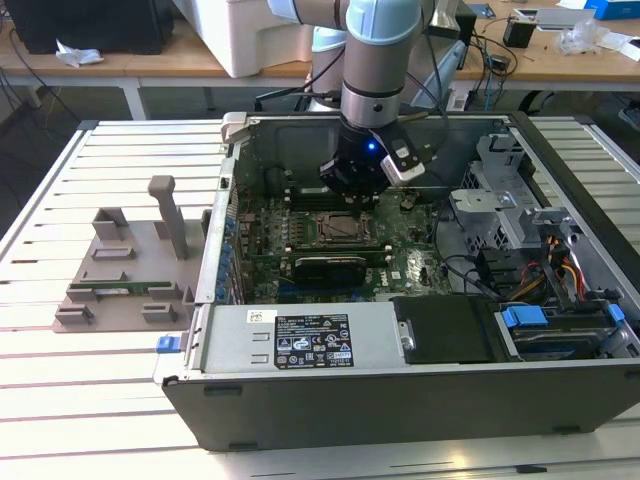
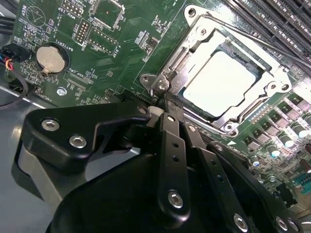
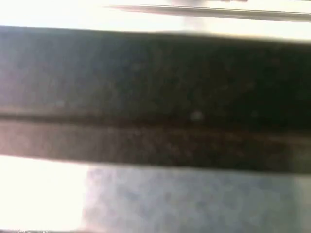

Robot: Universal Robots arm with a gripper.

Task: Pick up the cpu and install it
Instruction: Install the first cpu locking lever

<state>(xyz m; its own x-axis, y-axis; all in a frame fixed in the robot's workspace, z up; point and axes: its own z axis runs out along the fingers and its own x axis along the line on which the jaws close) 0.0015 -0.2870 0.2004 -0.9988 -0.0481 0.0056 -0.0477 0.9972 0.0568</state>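
The cpu (image 2: 221, 82) was seen seated in the socket frame (image 2: 194, 46) on the green motherboard (image 2: 121, 43), its bright metal top lying flat within the metal bracket. In the second wrist view the gripper (image 2: 167, 104) was found just beside the socket's corner, with its black fingers (image 2: 172, 145) drawn close together and nothing held between them; the tips sat at the hinge end of the bracket, apart from the chip itself. A round coin battery (image 2: 50, 57) was noted on the board, well away from the socket.

In the exterior view the gripper (image 1: 358, 185) was lowered inside the open computer case (image 1: 420, 400), over the far part of the motherboard (image 1: 400, 265), with the socket (image 1: 332, 228) directly below it towards the near side. A black card (image 1: 325, 268) lay just in front of the socket. The case rested on a white slatted table (image 1: 90, 400), and a grey parts holder (image 1: 120, 270) stood beside the case at the exterior view's left edge of the table.

The first wrist view was taken up by a dark, blurred band that could not be identified.
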